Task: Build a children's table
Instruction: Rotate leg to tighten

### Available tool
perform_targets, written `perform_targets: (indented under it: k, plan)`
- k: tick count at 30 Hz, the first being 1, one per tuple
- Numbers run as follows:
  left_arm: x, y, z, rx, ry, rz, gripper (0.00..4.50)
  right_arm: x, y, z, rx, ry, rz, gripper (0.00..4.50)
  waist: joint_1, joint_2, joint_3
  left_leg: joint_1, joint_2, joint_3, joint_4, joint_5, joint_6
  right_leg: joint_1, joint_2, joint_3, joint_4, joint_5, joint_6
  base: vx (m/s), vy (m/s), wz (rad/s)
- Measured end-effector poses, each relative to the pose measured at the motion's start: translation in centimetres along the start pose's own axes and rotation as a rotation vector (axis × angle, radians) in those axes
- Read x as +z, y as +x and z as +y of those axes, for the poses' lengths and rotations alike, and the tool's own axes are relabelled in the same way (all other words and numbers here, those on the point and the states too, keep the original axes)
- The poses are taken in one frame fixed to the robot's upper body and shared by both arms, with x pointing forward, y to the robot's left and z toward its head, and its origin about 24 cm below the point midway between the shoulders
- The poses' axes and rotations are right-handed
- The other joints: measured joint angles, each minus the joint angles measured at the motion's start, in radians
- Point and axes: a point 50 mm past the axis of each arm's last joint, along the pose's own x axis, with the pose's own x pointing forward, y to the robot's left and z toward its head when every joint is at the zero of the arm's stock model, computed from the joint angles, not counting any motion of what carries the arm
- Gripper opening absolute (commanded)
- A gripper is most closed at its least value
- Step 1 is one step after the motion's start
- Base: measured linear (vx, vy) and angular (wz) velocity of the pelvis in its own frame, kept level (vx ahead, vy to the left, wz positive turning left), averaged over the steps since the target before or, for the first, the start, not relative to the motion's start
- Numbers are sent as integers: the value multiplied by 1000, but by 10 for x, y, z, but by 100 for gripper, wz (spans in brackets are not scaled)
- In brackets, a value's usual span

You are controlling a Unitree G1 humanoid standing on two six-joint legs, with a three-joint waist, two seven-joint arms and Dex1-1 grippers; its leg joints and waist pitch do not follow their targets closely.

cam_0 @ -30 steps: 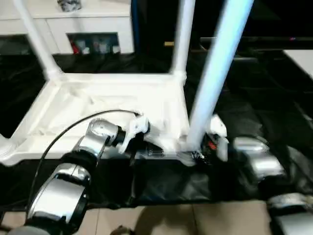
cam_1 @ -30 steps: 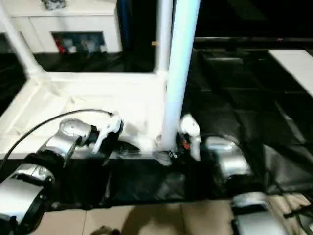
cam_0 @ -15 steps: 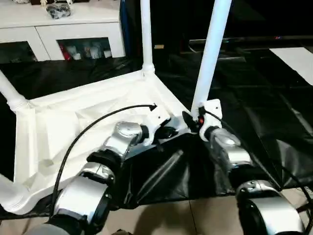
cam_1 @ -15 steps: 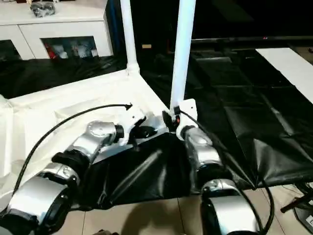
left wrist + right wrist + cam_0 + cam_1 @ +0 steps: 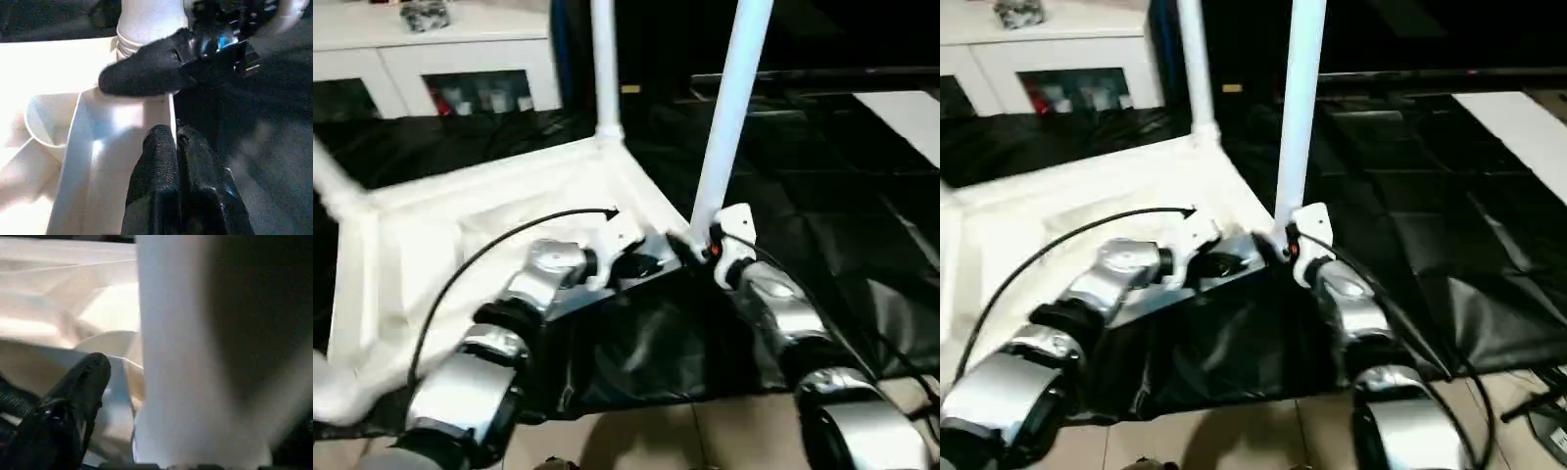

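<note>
table (image 5: pixel 431 235) upside down | left pincer (image 5: pixel 171 142) clenched on its rim | right pincer (image 5: pixel 690 243) spread at upright leg (image 5: pixel 724 117) base, one finger (image 5: pixel 142 73) against it

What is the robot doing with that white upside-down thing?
The robot is building a children's table. The table lies upside down on a black sheet, with its legs sticking up. The left hand is shut and rests against the rim of the tabletop near a corner. The right hand is right at the bottom of the nearest leg, where it stands in the corner socket. A white cabinet stands behind.
</note>
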Motion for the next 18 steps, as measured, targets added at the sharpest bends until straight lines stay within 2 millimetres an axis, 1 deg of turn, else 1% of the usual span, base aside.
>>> perform_targets:
  k: [2,4,8,10,13,16,18]
  plan:
    - [0,-6,1,-45,6,-2,0,0,-8,-2,111,-44,9,437,10,1,1,-1,0,1,1,0,0,0,0,1,-1,0,0,0,0,0]
    - [-3,-13,0,-101,-1,-1,0,1,-18,-3,238,-78,26,437,16,0,2,-2,0,1,1,0,0,0,0,0,-2,-1,0,0,0,0]
    - [-7,-22,-2,-185,-7,7,0,2,-30,-1,418,-90,50,437,24,-1,2,-3,0,1,2,0,1,-1,-1,-1,-1,-1,-1,0,0,0]
    - [-9,-25,-3,-225,-5,16,0,1,-34,1,494,-90,63,411,27,-2,3,-3,1,1,4,0,1,0,-1,0,0,-1,-1,0,0,0]
    - [-12,-31,-5,-289,-3,29,0,2,-40,2,592,-102,94,391,29,-2,3,-3,1,1,4,0,1,0,-1,0,0,-1,-1,0,0,0]
    - [-13,-34,-6,-331,-2,40,0,1,-42,5,650,-88,104,355,30,-3,3,-3,1,1,4,0,1,0,-1,0,1,-1,-1,0,0,0]
    - [-13,-36,-7,-350,-3,42,0,2,-43,6,671,-86,114,346,32,-3,3,-3,1,1,4,0,0,0,-1,0,1,-1,-1,0,0,0]
